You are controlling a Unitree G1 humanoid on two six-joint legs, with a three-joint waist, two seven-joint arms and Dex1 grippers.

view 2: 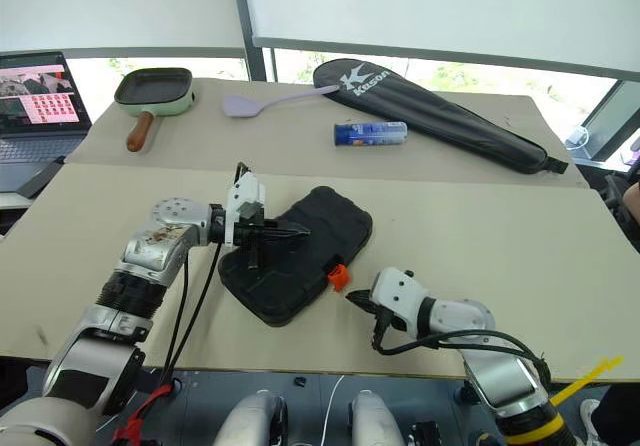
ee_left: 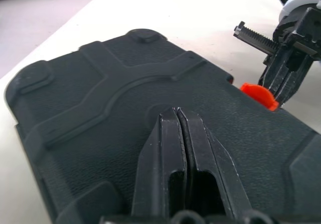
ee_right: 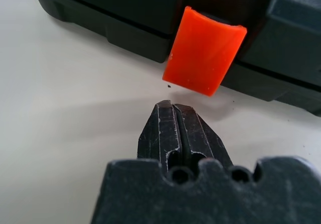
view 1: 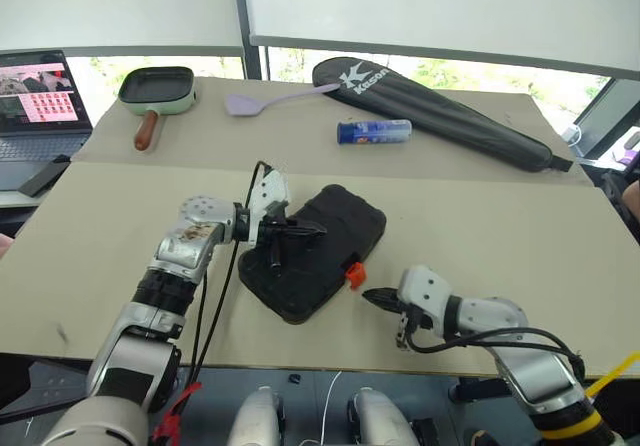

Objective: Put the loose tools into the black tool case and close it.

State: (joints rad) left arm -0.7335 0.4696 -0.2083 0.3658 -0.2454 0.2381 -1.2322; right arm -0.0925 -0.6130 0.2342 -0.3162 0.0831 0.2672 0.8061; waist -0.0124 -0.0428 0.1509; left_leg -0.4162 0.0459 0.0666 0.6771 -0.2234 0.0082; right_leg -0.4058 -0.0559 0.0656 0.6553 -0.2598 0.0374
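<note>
Clenched empty, the left gripper point(view 1: 300, 229) rests over the lid of the closed black textured plastic tool case point(view 1: 335, 228) at frame centre. Right gripper point(view 1: 372, 297), also pinched empty, points at the small orange latch point(ee_right: 204, 50): push it flat while the left presses down.

We look down on a broad beige worktop point(view 1: 480, 216), a seam running across it where a second board joins the near one. Beyond its far edge stand large windows point(view 1: 440, 6) with pale roller blinds drawn most of the way down; under the blinds we see a strip of green foliage in bright daylight. A dark window post point(view 1: 243, 21) rises behind the worktop, between two blinds. Beside the worktop's far corner an open laptop point(view 1: 38, 96) shows a pink-toned screen on a lower grey surface. The light is soft and even.
</note>
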